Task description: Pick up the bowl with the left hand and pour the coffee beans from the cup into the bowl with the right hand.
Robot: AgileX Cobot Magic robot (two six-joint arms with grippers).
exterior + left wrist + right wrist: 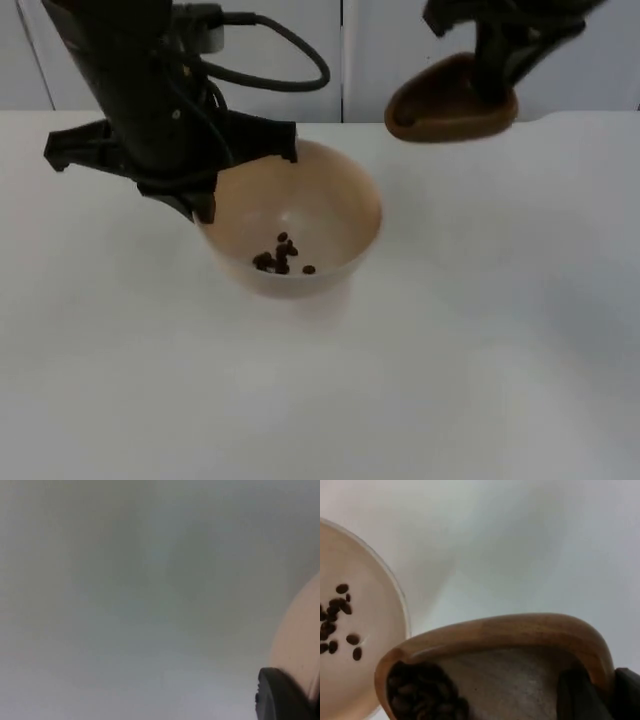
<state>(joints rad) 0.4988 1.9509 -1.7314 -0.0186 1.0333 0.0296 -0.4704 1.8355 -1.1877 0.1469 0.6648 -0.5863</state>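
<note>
Now the left gripper (205, 205) pinches the rim of the round tan bowl (300, 215) holding few coffee beans (282, 255), while the right gripper (490, 85) clamps the brown wooden cup (445, 105) beside it, which probably goes down to the table next.

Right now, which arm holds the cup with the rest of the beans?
Right. Its pincer holds the cup, beans still inside, beside the bowl; the left pincer grips the bowl's rim.

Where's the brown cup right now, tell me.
In the top view the cup hangs tilted in the right gripper near the partition wall, up and right of the bowl, beans inside.
</note>
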